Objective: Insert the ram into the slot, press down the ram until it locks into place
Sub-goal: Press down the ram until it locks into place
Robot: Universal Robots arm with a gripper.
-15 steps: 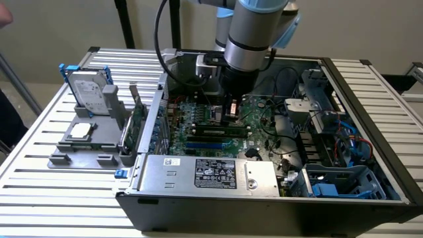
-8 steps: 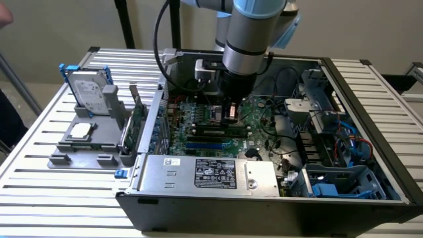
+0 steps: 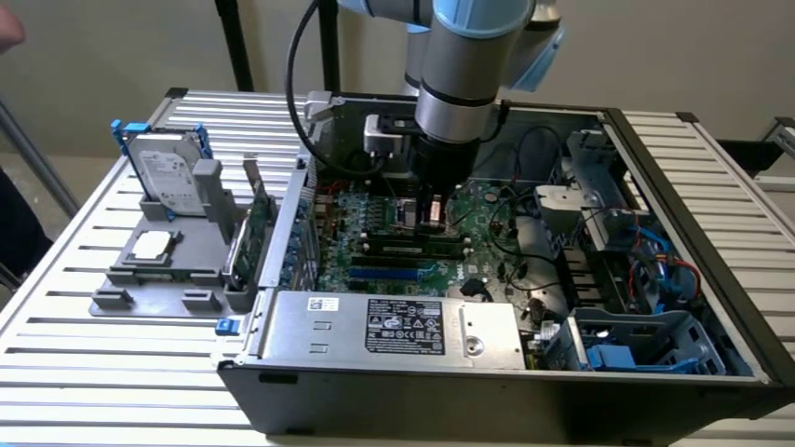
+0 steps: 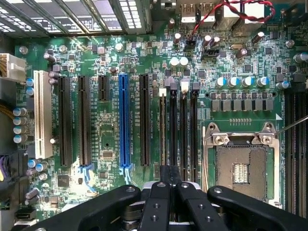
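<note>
Hand closed, fingertips touching ram seated upright in slot.

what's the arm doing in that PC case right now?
The Universal Robots arm's pincer is down inside the open PC case, just above the motherboard. It sits over the black memory slots beside the empty CPU socket. A ram stick already lies seated on the board nearby.
</note>
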